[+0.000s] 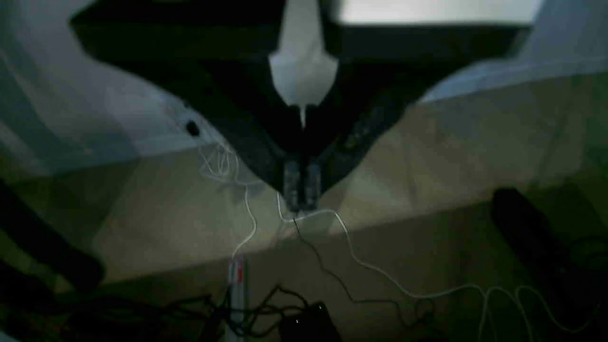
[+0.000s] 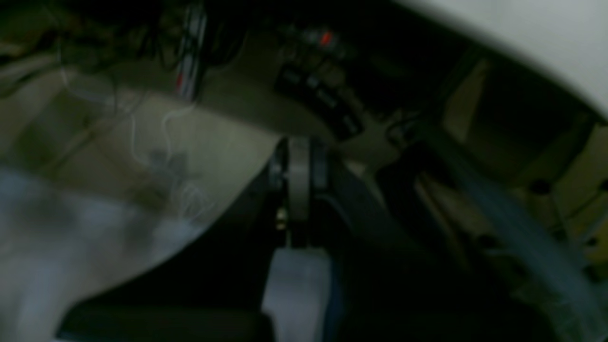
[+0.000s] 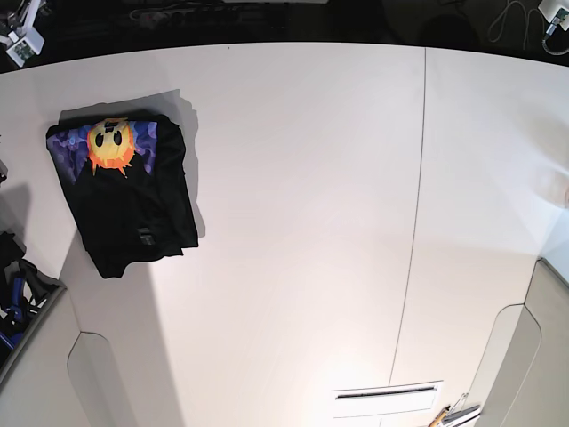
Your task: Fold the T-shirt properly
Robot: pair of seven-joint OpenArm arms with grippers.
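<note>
The T-shirt point(image 3: 124, 191) lies folded into a compact rectangle at the left of the white table point(image 3: 302, 222), black with the orange sun-face print on purple showing at its far end. Parts of both grippers appear in the top corners of the base view. In the left wrist view my left gripper point(image 1: 301, 192) is shut with nothing between its fingers, hanging over a floor strewn with cables. My right gripper point(image 2: 299, 159) is also shut and empty in the blurred, dark right wrist view, away from the shirt.
A seam point(image 3: 411, 222) runs down the table right of centre. White and black cables point(image 1: 380, 275) trail over the floor below the left gripper. A power strip point(image 2: 318, 95) lies beyond the right gripper. Dark blue-black gear point(image 3: 16, 298) sits at the table's left edge.
</note>
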